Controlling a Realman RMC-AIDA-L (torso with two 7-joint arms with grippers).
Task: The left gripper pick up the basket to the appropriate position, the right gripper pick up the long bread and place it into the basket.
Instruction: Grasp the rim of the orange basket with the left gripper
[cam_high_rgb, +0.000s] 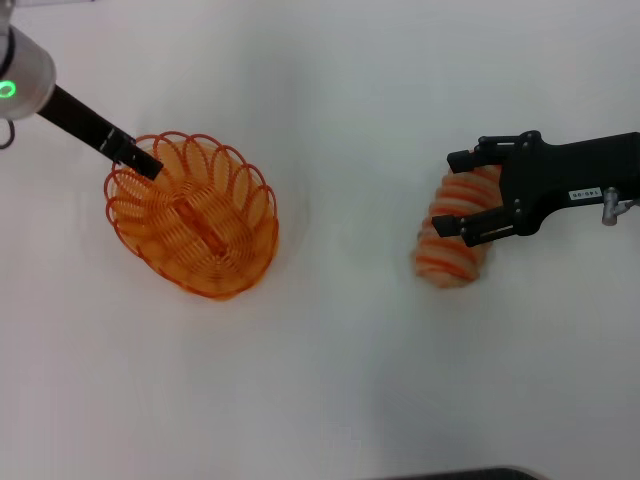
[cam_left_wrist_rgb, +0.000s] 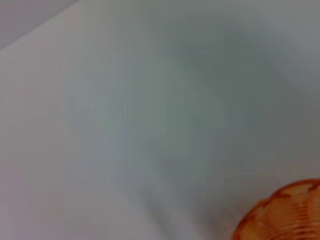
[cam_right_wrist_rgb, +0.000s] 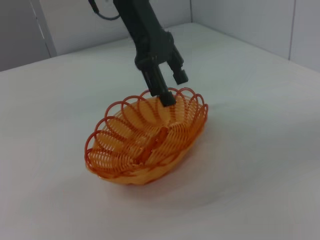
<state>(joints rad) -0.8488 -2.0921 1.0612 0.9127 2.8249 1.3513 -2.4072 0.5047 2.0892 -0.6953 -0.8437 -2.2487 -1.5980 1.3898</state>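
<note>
The orange wire basket (cam_high_rgb: 195, 215) rests on the white table at the left; it also shows in the right wrist view (cam_right_wrist_rgb: 142, 145) and at a corner of the left wrist view (cam_left_wrist_rgb: 282, 215). My left gripper (cam_high_rgb: 143, 162) is at its far-left rim. In the right wrist view the left gripper (cam_right_wrist_rgb: 171, 87) has its fingers apart, one inside the rim and one outside. The long bread (cam_high_rgb: 452, 245), pale tan with orange stripes, lies on the table at the right. My right gripper (cam_high_rgb: 463, 193) is open, its two fingers above the bread's far half.
The white table (cam_high_rgb: 340, 380) surrounds both things, with a wide bare gap between basket and bread. A grey wall (cam_right_wrist_rgb: 250, 20) runs behind the table in the right wrist view.
</note>
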